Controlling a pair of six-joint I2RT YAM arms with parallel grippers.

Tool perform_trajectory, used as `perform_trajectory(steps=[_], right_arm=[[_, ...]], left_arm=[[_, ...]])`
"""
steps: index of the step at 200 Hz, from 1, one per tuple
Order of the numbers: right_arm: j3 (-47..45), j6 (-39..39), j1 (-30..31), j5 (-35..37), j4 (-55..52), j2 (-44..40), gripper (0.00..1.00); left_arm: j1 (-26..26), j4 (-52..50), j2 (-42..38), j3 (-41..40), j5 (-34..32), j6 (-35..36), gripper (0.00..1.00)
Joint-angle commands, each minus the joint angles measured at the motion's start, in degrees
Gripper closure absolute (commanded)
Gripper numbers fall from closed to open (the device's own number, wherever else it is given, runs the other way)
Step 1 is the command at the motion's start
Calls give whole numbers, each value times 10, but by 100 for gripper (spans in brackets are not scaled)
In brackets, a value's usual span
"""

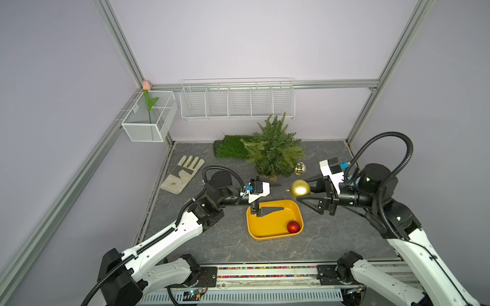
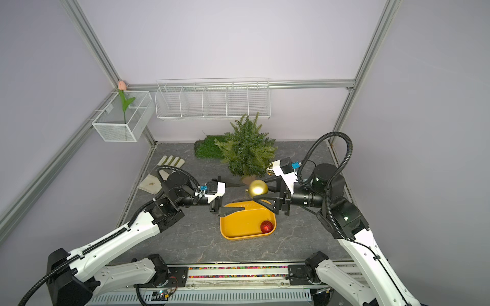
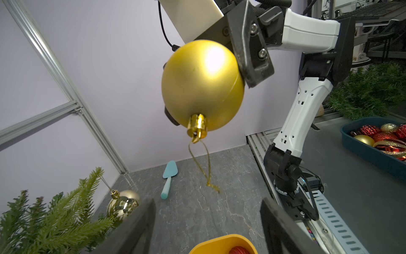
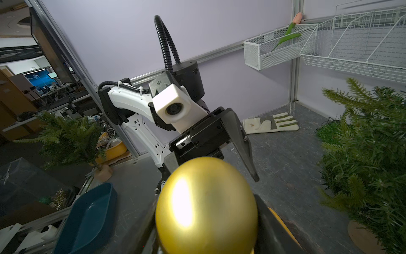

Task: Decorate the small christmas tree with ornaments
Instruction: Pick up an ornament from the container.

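My left end effector (image 1: 281, 196) hovers wide open and empty above the tray's (image 1: 265, 225) far edge. Far centre stands the tree (image 1: 274, 151), with the shiny ball (image 1: 300, 168) seemingly hung on its right side. The red ball (image 1: 293, 227) lies in the tray. My right end effector (image 1: 300, 189) is clamped on the matte ball (image 1: 299, 188), aloft near the tree, so two are left to hang.

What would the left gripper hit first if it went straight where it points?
Probably the matte gold bauble held by the right gripper, or its dangling cord; height is hard to judge.
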Motion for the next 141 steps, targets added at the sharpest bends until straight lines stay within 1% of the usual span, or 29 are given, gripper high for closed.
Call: perform_trajectory(steps=[1, 28, 60, 87, 99, 126, 141], right_arm=[[-9, -20, 0, -11, 19, -4, 43], [-11, -19, 0, -12, 17, -4, 44], [-9, -19, 0, -12, 17, -7, 45], [-9, -19, 0, -9, 16, -8, 45], [-8, -19, 0, -9, 14, -10, 45], [-10, -16, 0, -2, 19, -14, 46], [-11, -15, 0, 1, 22, -15, 46]], left_arm=[[-1, 41, 14, 27, 41, -47, 30], [-2, 70, 22, 30, 50, -73, 41], [-2, 41, 35, 46, 61, -67, 50], [-2, 20, 43, 59, 62, -65, 61], [-2, 16, 44, 60, 62, -63, 62], [-2, 6, 49, 61, 53, -58, 61], [-2, -7, 53, 65, 52, -52, 63]])
